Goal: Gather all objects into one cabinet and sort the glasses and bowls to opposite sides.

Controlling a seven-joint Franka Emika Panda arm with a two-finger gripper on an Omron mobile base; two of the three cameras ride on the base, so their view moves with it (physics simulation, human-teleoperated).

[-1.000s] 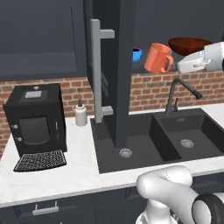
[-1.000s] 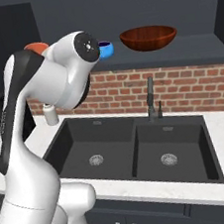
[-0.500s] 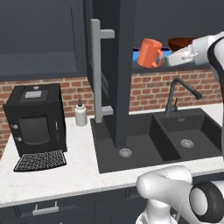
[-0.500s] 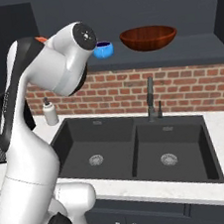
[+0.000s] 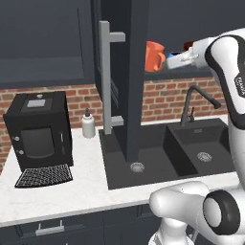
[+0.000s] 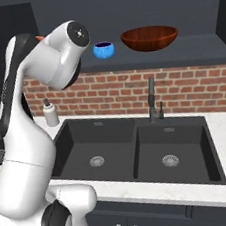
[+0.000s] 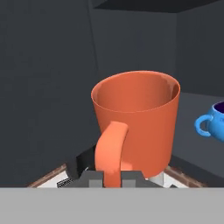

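My gripper (image 5: 168, 61) is shut on the handle of the orange cup (image 5: 153, 56), holding it upright in the air at the level of the open cabinet's shelf (image 6: 187, 50), near its left end. In the hand view the cup (image 7: 139, 117) stands right above my gripper (image 7: 112, 176), with the handle clamped between the fingers. A small blue cup (image 6: 103, 49) and the wide reddish-brown bowl (image 6: 149, 37) rest on the shelf to the cup's right. The blue cup (image 7: 214, 122) shows at the hand view's right edge. The cabinet door (image 5: 130, 81) stands open, its bar handle (image 5: 107, 79) facing left.
Below the shelf lie a dark double sink (image 5: 190, 149) and a faucet (image 5: 194, 102). A white soap bottle (image 5: 88, 125) and a black coffee machine (image 5: 38, 127) stand on the white counter to the left. My arm's elbow (image 6: 59, 54) blocks the shelf's left part in the right base view.
My gripper has carried the orange cup leftward along the shelf, toward the open door. The blue cup and the bowl have stayed where they were.
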